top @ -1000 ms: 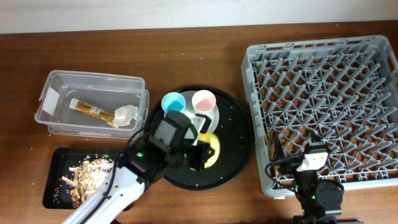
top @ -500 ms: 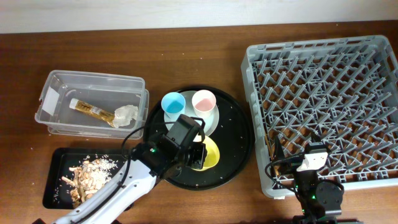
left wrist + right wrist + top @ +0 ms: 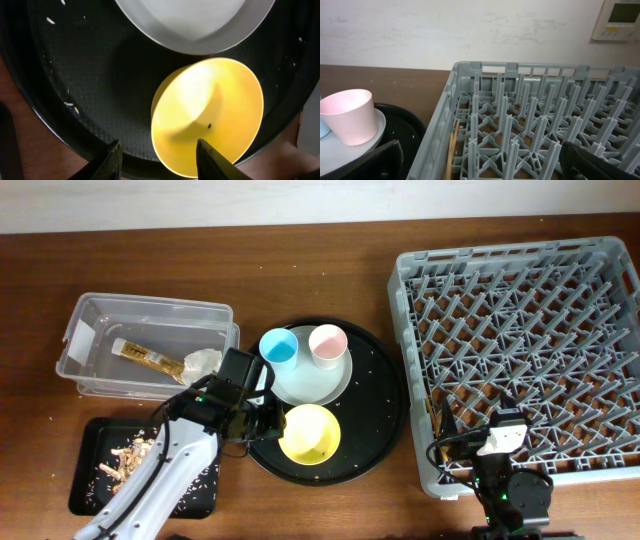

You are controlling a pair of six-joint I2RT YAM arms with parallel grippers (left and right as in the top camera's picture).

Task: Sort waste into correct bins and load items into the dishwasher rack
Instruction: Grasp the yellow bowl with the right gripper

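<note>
Here the left hand (image 3: 157,154) sits low over the large round black tray (image 3: 375,415), its two fingers (image 3: 112,161) spread well apart and clamped on nothing. In the left wrist view one fingertip overlaps the near rim of the yellow plastic bowl (image 3: 207,117); whether it touches the rim cannot be told. The bowl stands upright on the round tray, just in front of the round pale grey-green plate (image 3: 312,378), which carries the small light-blue cup (image 3: 278,346) and the small pink cup (image 3: 327,343) side by side.

The right hand (image 3: 480,418) hangs at the near edge of the large square grey plastic rack (image 3: 520,300). Its fingers show only at the bottom corners of its own camera view, wide apart and holding nothing.

On the bench (image 3: 300,260), left of the round tray, the clear rectangular plastic tub (image 3: 90,320) holds the thin tan-gold wrapper stick (image 3: 148,359) and the crumpled white paper napkin (image 3: 203,362). The beige-brown food scraps (image 3: 135,452) lie in the shallow black rectangular tray (image 3: 85,480).
</note>
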